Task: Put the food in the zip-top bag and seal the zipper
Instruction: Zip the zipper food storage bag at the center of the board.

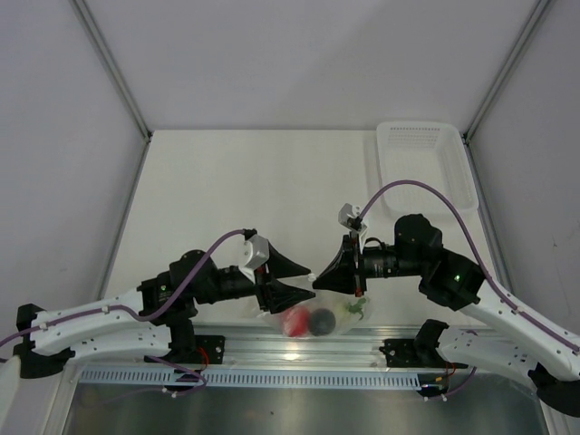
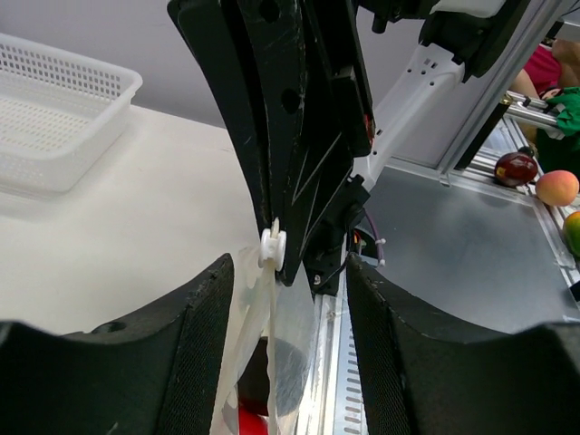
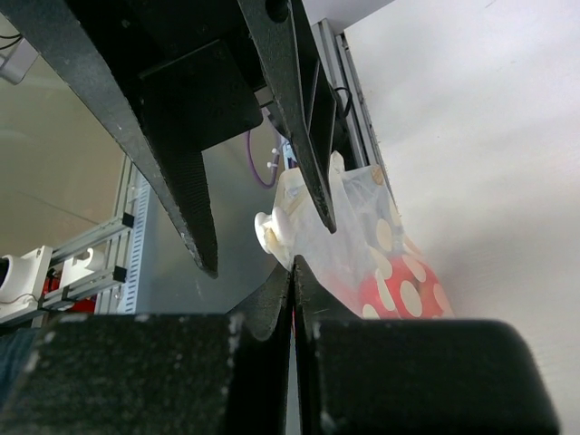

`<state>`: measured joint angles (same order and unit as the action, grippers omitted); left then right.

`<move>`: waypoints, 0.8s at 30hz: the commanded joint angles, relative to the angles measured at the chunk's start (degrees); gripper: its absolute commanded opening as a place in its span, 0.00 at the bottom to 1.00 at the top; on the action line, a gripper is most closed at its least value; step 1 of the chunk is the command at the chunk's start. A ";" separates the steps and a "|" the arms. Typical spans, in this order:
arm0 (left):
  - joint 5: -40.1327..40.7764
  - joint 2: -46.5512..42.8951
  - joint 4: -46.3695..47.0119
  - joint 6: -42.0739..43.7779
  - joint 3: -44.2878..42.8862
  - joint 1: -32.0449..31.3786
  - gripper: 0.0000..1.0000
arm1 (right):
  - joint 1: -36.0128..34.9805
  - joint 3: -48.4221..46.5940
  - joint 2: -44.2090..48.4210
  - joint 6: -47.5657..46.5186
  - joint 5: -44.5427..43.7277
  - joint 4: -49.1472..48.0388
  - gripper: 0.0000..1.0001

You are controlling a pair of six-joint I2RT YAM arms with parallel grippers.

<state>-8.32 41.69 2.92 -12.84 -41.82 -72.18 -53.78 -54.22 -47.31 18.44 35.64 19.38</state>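
- The left tool (image 2: 288, 294) has its two black fingers apart. The top of the zip-top bag (image 2: 258, 317) stands in the gap between them. Whether either finger touches the plastic is hard to tell.
- The right tool (image 3: 292, 276) has its fingers pressed together on the bag's top edge, right beside a small white spool-shaped slider (image 3: 272, 231).
- From above, the two tools meet tip to tip and hide that top edge. Whether the edge is sealed cannot be told.
- The bag sits at the near edge of the tabletop (image 1: 236, 190), between the two arm bases and against the ridged metal rail (image 1: 299, 349).
- All three foods are inside the bag, side by side: a red round tomato (image 1: 294, 322), a dark ball (image 1: 322, 319), and a pale radish (image 1: 347, 314) with green leaves.
- In the left wrist view only slivers of red and dark show low in the bag, cut off by the frame.
- In the right wrist view the tomato appears as a red patch with pale spots through the plastic. The other foods are hidden.
- The bag is thin, clear and crinkled, milky where it folds.
- A white ribbed plastic basket (image 1: 421, 172), rectangular with perforated walls, stands at the far right of the smooth white tabletop, well apart from the bag.
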 commanded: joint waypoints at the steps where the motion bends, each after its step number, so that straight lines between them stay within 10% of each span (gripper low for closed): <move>1: -1.53 -0.39 3.85 1.41 -0.89 0.20 0.56 | -0.80 -0.19 -0.24 0.72 1.45 -3.29 0.00; 24: -1.70 -0.91 1.92 -0.34 -1.24 0.38 0.00 | -3.09 3.40 3.17 1.25 -3.20 -8.82 0.00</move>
<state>-9.23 41.56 3.77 -12.12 -41.82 -72.16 -56.25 -52.25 -47.18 19.49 34.85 15.70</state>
